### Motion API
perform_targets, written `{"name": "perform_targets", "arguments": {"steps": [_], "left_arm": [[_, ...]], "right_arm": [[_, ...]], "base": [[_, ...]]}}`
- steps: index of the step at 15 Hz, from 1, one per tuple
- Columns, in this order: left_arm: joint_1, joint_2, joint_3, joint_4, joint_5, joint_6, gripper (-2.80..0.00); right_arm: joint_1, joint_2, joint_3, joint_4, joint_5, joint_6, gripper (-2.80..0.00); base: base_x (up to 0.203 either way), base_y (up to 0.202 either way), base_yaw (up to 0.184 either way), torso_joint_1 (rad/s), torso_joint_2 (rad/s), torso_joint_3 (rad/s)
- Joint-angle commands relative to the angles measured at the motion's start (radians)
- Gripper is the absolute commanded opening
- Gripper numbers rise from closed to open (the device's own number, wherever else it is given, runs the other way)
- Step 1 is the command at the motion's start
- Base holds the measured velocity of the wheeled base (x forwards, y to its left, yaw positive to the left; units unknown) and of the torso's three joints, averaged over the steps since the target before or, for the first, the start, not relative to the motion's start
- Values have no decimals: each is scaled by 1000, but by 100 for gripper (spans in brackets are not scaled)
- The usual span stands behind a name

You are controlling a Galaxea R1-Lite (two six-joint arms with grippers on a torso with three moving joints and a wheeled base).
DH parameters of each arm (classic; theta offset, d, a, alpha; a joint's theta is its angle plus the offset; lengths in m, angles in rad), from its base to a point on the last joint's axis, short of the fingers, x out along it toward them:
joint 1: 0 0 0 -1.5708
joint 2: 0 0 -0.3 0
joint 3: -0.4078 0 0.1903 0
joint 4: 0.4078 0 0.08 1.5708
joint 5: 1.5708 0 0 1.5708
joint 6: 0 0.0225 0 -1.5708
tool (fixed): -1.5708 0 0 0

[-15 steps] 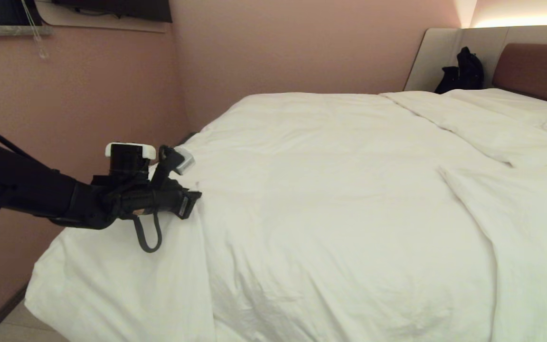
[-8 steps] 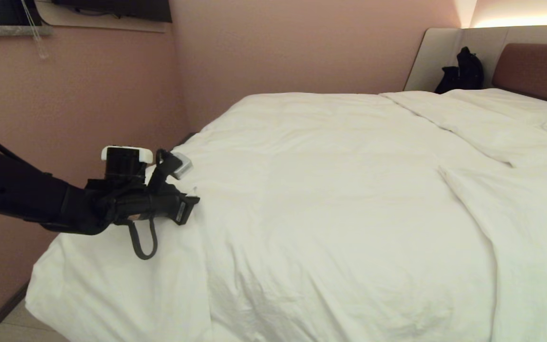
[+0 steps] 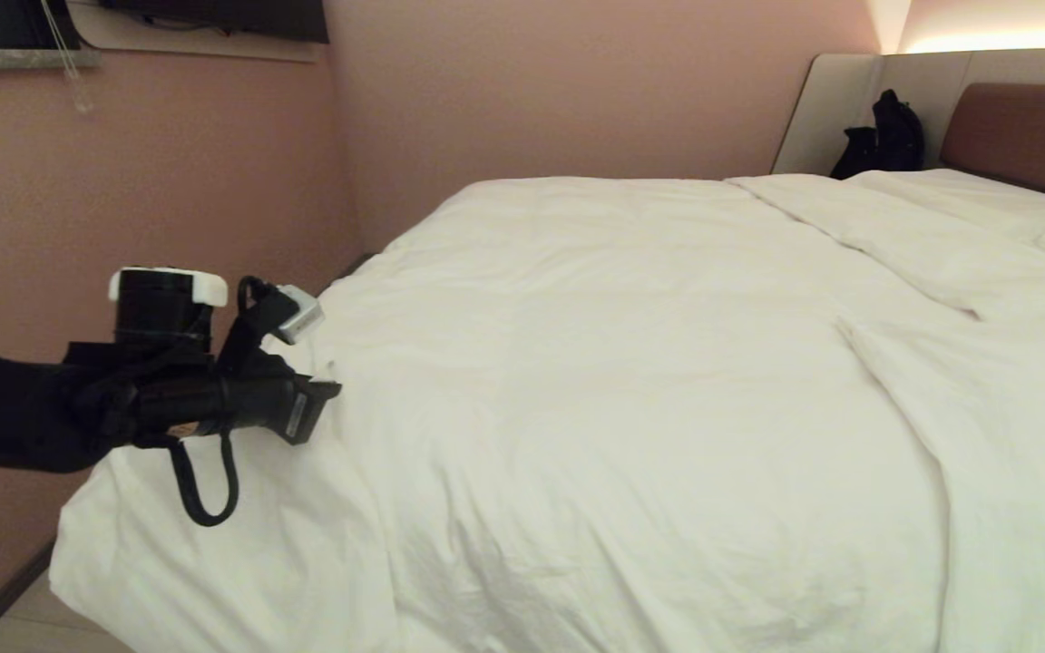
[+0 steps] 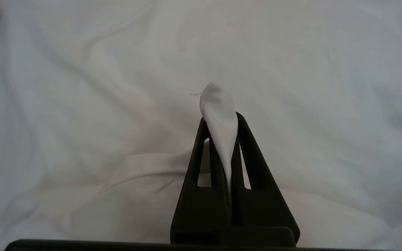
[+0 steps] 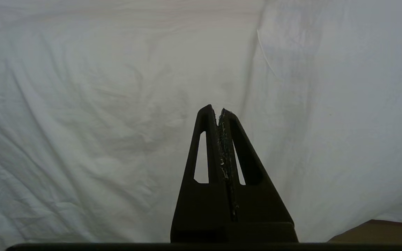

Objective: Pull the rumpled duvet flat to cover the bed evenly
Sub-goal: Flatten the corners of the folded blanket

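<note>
Left arm (image 3: 24,413) is presenting as matte black throughout, thick and rounded. A black cylindrical unit with a white cap (image 3: 167,286) is sitting on the wrist, beside a small grey-white module (image 3: 298,313) on a black bracket. A black cable loop (image 3: 205,485) is hanging beneath. Both the left gripper (image 4: 221,120) and right gripper (image 5: 218,113) are showing black tapered fingers with triangular cut-outs.

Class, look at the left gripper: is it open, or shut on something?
Shut on the duvet. In the wrist view the left gripper has its jaws closed on a pinched peak of white fabric poking out past their tips.
</note>
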Motion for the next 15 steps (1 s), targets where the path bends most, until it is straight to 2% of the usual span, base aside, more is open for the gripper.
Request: {"name": "perform_targets", "arguments": {"steps": [1, 6, 9, 11, 15], "left_arm": [[21, -82, 31, 4, 2, 5, -280], [150, -262, 127, 86, 22, 54, -280], [238, -363, 134, 211, 23, 58, -280], [323, -429, 139, 294, 23, 55, -280], [467, -487, 159, 324, 22, 40, -280]], "right_arm": [[0, 1, 0, 0, 0, 0, -280], [0, 1, 0, 0, 0, 0, -280], [0, 1, 0, 0, 0, 0, -280], [0, 1, 0, 0, 0, 0, -280], [0, 1, 0, 0, 0, 0, -280]], "base": [[0, 0, 0, 0, 0, 0], [0, 0, 0, 0, 0, 0], [0, 0, 0, 0, 0, 0], [0, 0, 0, 0, 0, 0], [0, 0, 0, 0, 0, 0]]}}
